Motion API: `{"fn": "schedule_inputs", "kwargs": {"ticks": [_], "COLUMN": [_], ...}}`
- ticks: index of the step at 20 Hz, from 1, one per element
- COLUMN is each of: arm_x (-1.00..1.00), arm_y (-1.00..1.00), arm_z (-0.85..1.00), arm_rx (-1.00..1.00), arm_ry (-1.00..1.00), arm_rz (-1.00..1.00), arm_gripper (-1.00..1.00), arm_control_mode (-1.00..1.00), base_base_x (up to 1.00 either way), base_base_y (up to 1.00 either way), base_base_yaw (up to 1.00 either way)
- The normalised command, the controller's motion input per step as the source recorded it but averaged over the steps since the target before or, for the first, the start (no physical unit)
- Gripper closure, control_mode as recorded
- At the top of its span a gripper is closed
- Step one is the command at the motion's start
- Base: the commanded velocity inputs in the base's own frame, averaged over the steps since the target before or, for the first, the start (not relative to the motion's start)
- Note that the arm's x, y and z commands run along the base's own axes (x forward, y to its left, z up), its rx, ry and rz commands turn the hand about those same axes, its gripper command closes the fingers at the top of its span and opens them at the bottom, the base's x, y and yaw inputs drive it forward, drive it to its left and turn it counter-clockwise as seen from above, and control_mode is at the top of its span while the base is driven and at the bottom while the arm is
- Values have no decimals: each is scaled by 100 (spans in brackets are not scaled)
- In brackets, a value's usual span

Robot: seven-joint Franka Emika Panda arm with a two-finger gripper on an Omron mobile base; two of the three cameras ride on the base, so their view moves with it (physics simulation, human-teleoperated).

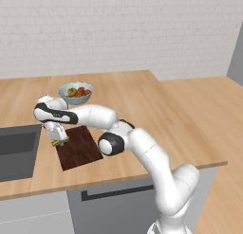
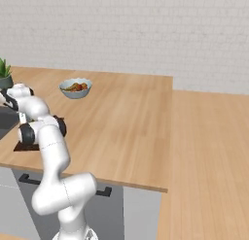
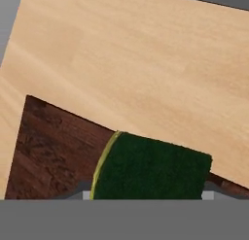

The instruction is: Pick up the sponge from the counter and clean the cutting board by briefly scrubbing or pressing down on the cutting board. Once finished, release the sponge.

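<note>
pretty chunky glossy white robot arm (image 1: pixel 142 152), smooth rounded segments, black bands and black caps at the joints

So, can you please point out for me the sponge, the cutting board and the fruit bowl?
sponge (image 3: pixel 151 168), hand view, middle of its dark green top.
cutting board (image 1: pixel 81 151), left base view, bare wood right of the gripper.
fruit bowl (image 1: pixel 76 98), left base view, front of its pale outer wall.

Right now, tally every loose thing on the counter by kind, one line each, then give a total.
Sponge, held in the gripper over the board: 1
Cutting board: 1
Fruit bowl: 1
Potted plant: 1
Total: 4
</note>
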Motion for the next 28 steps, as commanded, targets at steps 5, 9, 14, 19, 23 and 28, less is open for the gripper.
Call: {"fn": "schedule_inputs", "kwargs": {"ticks": [5, 9, 14, 19, 23, 28], "arm_x": [-100, -100, -100, -86, -89, -100], "arm_y": [-21, -28, -30, -13, -14, -21], "arm_z": [-90, -99, -65, -1, -20, -34], "arm_rx": [20, 23, 22, 2, 0, 2], "arm_ry": [-13, -15, -7, 17, 14, 6], "arm_rz": [1, 0, 0, 0, 0, 0], "arm_gripper": [100, 100, 100, 100, 100, 100], "arm_control_mode": [-100, -100, -100, -100, -100, -100], "base_base_x": [0, 0, 0, 0, 0, 0], "base_base_y": [0, 0, 0, 0, 0, 0], "base_base_yaw": [0, 0, 0, 0, 0, 0]}}
